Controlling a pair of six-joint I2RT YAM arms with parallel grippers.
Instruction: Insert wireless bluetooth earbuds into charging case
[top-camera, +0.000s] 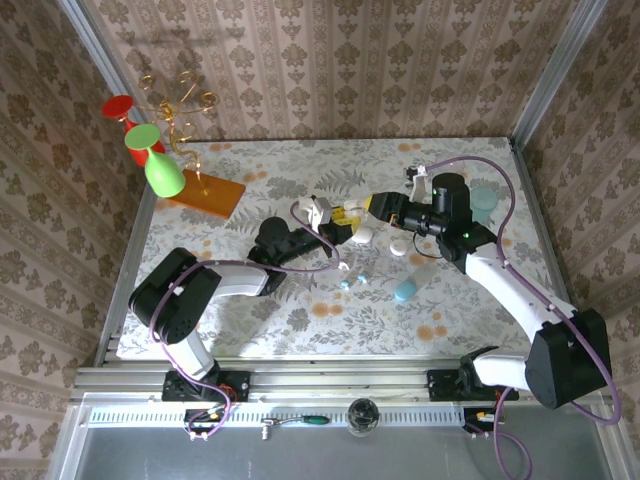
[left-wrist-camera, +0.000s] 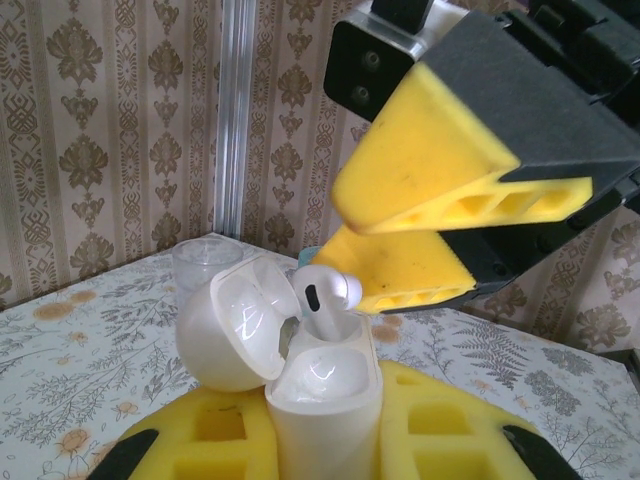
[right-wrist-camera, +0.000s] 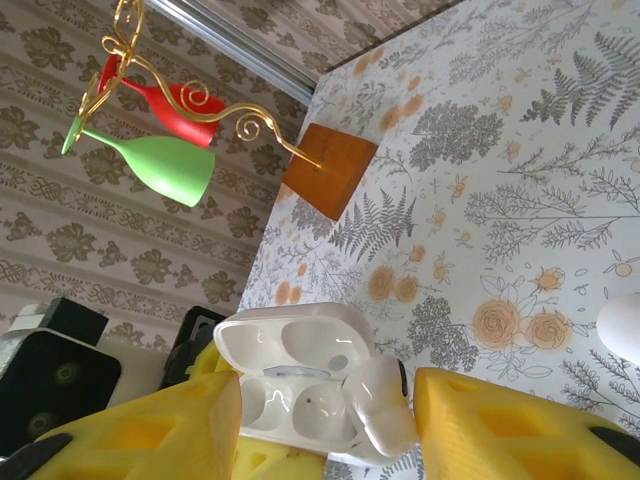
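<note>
The charging case (left-wrist-camera: 322, 400) is held upright, lid (left-wrist-camera: 235, 330) open, clamped in the left gripper (left-wrist-camera: 325, 432). One earbud (left-wrist-camera: 325, 295) stands head-up in it, directly between the fingers of the right gripper (right-wrist-camera: 328, 425), which are parted wider than the earbud.

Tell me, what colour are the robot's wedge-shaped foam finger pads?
Yellow foam pads, clearest in left wrist view.

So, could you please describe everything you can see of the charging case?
The charging case is glossy white plastic, rounded, its hinged lid swung open to the side. It stands upright, gripped between the yellow foam fingers of the left pincer. One white earbud pokes stem-down from its mouth.
</note>
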